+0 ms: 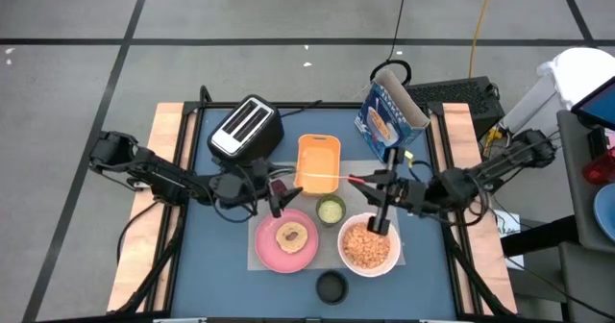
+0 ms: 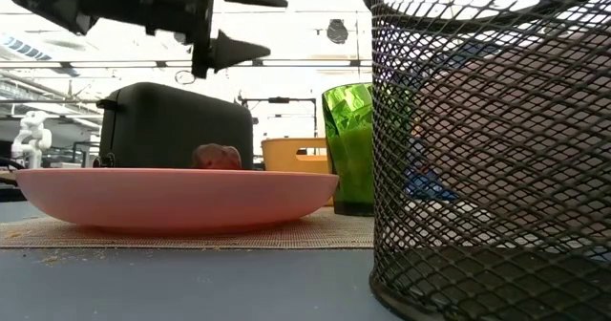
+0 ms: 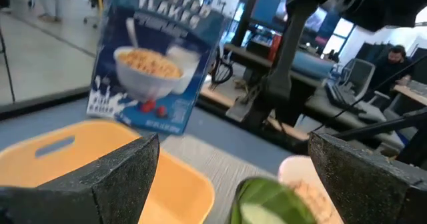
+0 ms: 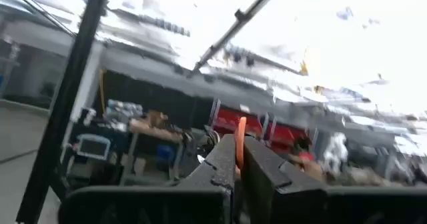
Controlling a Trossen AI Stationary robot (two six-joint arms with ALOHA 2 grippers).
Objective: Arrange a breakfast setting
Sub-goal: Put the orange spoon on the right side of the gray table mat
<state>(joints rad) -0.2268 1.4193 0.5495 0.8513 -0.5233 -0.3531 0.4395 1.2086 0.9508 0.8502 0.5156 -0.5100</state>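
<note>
A pink plate (image 1: 285,241) with toast (image 1: 291,235) lies near the front on a mat. A white bowl (image 1: 369,247) of cereal stands to its right, a green cup (image 1: 331,210) between and behind them. Farther back lie the orange tray (image 1: 318,162) and the blue cereal box (image 1: 389,116). My left gripper (image 1: 282,196) hovers open and empty above the plate's far edge; it also shows in the low view (image 2: 250,21). My right gripper (image 1: 370,181) is shut on the red-handled spoon (image 1: 357,179), above the bowl's far side. I cannot make out the dark-red fruit for certain. My right gripper pinches the spoon's red handle (image 4: 239,143) between its two shut fingers. The fingers come roughly level from the table's right. The spoon's thin shaft (image 1: 319,174) sticks out toward the table's left over the orange tray; I cannot see whether it touches the tray.
A black-and-silver toaster (image 1: 245,126) stands at the back left. A black mesh cup (image 1: 332,285) stands by the front edge and fills the right of the low view (image 2: 487,139). A reddish-brown lump (image 2: 218,156) shows above the plate's rim.
</note>
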